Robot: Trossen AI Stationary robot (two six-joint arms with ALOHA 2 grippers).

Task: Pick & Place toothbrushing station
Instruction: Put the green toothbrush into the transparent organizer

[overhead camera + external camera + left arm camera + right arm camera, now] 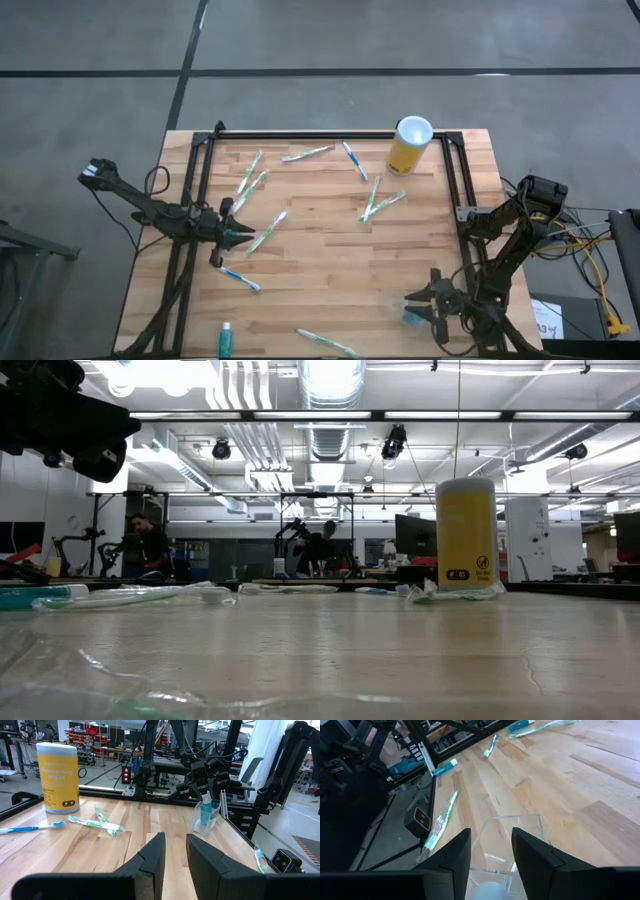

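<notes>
Hovering over cup (206, 817) with tube inside, right hand (428, 304) fingers spread; left hand (232, 236) slightly parted, empty, above table (330, 260).

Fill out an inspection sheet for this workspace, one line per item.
Surface: wooden table, bare planks between items.
Job's things: clear cup with a teal tube inside, at the right gripper; toothbrushes scattered; another teal tube near the front edge.
Clutter: yellow wipes canister upright at the back.
Grippers: right gripper above the cup, jaws apart; left gripper beside a toothbrush, jaws slightly apart, empty.
Cables: yellow cable beside the right arm's base.
Surroundings: workshop, people far behind.
</notes>
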